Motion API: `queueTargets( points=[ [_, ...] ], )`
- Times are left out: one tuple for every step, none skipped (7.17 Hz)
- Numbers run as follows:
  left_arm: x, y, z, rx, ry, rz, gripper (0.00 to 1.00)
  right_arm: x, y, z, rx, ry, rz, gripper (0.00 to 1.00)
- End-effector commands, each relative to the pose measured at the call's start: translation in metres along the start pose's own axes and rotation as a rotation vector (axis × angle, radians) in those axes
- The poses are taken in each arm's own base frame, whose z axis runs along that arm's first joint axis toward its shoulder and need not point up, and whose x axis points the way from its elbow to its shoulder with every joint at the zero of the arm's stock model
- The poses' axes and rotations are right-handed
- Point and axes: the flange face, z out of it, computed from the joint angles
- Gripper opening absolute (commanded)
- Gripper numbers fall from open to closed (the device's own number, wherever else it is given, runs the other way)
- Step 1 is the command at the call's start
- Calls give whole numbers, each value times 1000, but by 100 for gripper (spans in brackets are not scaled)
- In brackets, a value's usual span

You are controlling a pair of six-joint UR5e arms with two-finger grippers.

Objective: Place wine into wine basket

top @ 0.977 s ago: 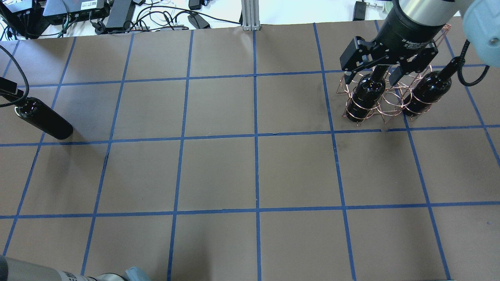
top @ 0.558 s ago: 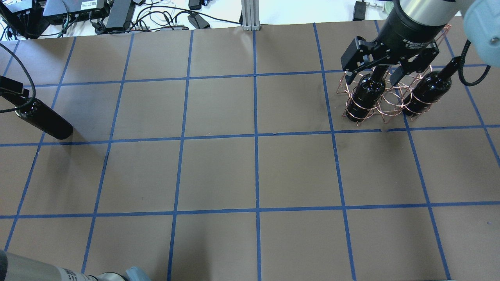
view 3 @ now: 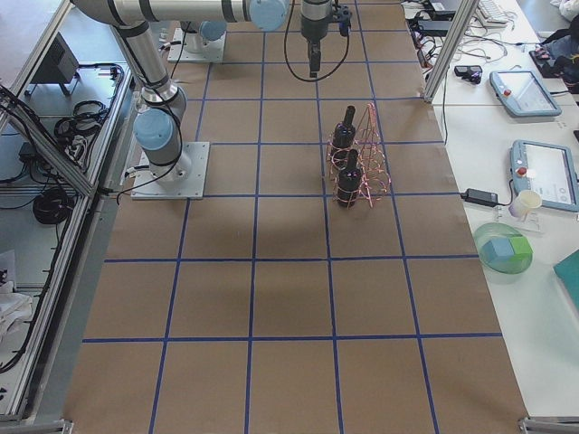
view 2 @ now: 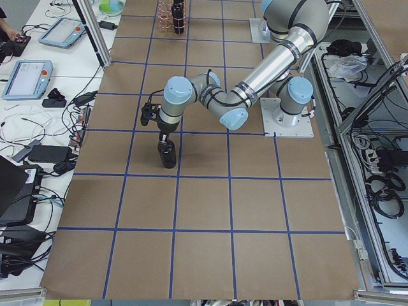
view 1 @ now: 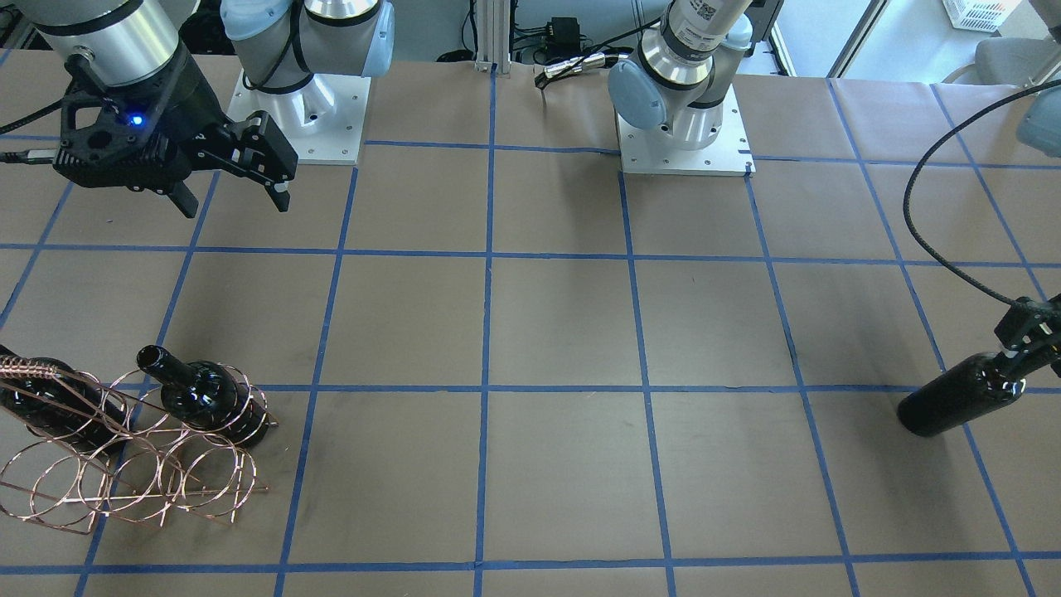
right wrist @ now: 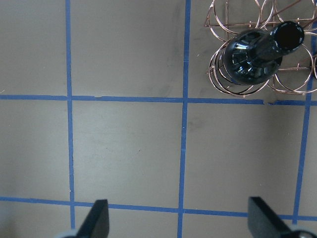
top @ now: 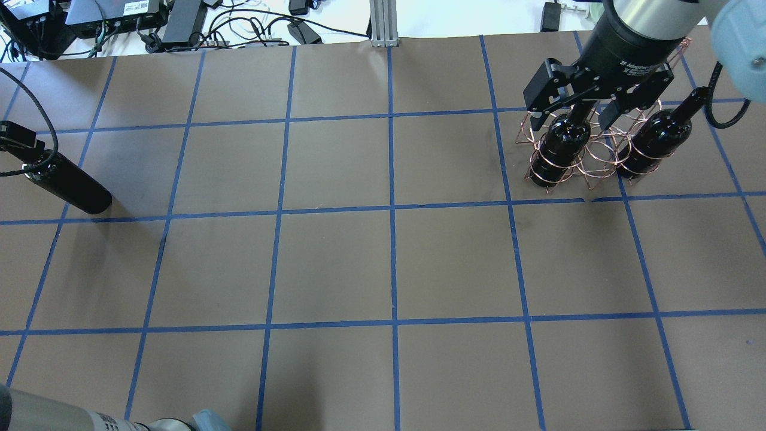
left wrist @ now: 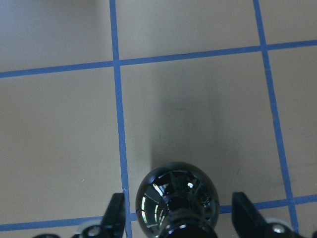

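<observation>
Two dark wine bottles stand in the copper wire wine basket (top: 598, 164) at the far right: one (top: 559, 146) on its left side, one (top: 655, 140) on its right. My right gripper (top: 571, 117) hangs open and empty above the left one, which shows in the right wrist view (right wrist: 252, 57). The third wine bottle (top: 69, 188) stands upright on the table at the far left. My left gripper (top: 18, 146) is open over its neck, its fingers (left wrist: 115, 215) apart from the glass on both sides.
The brown table (top: 389, 263) carries a grid of blue tape. Cables and boxes (top: 149, 24) lie beyond its far edge. The arm bases (view 1: 684, 124) stand at the robot's side. The basket's empty loops (view 1: 124, 489) face the operators' side.
My right gripper has stayed in place over the basket, still open. My left gripper and its cable have shifted a little at the third bottle's neck. The bottles have not moved.
</observation>
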Motion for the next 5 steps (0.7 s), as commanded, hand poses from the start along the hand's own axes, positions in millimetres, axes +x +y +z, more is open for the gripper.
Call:
queueTargets(
  points=[
    [2,0,-3,1,-1,-2,64,1,0,1,-2,10,-3,100],
    [3,0,-3,0,7,-14,63,1,0,0,0,12,-3,100],
    [3,0,-5,1,2,-12,62,1,0,1,-3,13,-2,100],
    [3,0,-6,-3,-3,-13,60,3,0,1,-5,30,-3,100],
    [2,1,-8,-4,-6,-13,53,3,0,1,-3,30,-3,100]
  ],
)
